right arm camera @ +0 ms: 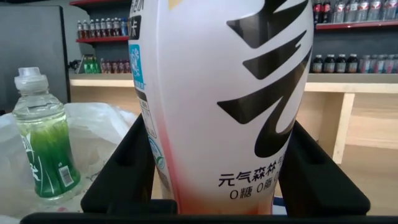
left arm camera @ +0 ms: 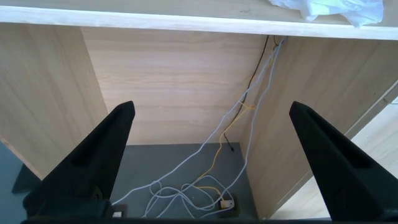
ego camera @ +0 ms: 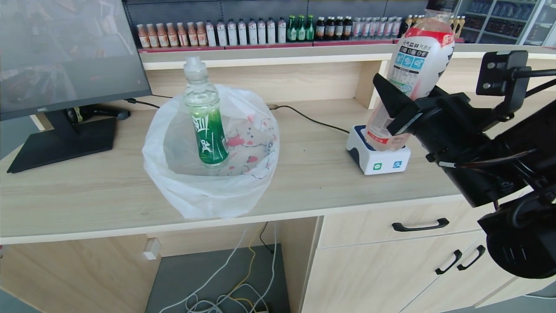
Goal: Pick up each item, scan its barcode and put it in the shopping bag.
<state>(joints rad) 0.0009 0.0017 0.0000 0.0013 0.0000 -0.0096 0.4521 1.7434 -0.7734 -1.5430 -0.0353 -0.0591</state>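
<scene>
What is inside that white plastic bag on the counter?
One clear bottle with a green label stands upright inside the shopping bag. The bag's near wall covers part of its floor, so anything lying low there cannot be seen.

Right arm (ego camera: 478,174), out past the worktop's (ego camera: 304,182) drawer end, is looking all matte black and blocky, with thin wires (ego camera: 482,164) running along the wrist and a squarish screwed bracket (ego camera: 499,71) sticking up. Left gripper's (left arm camera: 211,106) fingers (left arm camera: 93,162), above worktop height, are showing as plain black wedges.
</scene>
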